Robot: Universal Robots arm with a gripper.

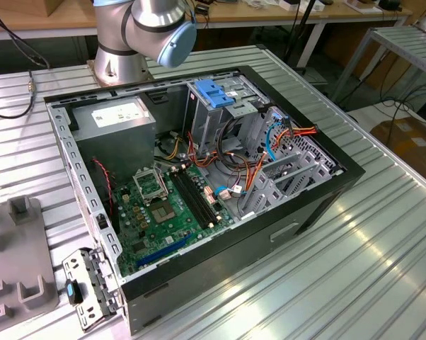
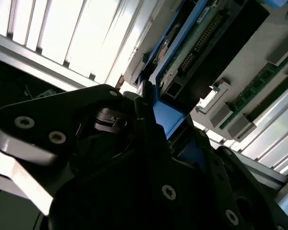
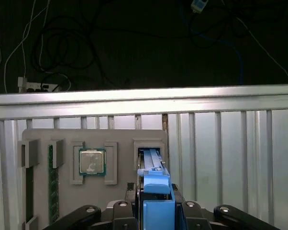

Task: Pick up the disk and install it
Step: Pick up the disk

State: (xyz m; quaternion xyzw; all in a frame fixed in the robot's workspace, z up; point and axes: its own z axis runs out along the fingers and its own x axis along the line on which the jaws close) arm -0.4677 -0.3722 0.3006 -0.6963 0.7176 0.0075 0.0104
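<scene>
In the first wrist view the disk (image 3: 152, 165) stands on edge in a slot of a grey holder tray (image 3: 120, 139), its bright blue bracket running back between my fingers. My gripper (image 3: 156, 203) is shut on that bracket, a black finger pressed against each side. In the second wrist view the disk (image 2: 194, 40) shows edge-on with its green circuit board and blue frame, and the gripper (image 2: 156, 120) clamps the blue end. I cannot tell whether the disk has left the slot.
The holder tray also carries a processor chip (image 3: 92, 161) and memory sticks (image 3: 50, 184). In the exterior view an open computer case (image 1: 326, 191) lies on the slatted metal table, with a blue-tabbed drive cage (image 1: 214, 92), a grey metal box (image 1: 117, 117) and loose cables.
</scene>
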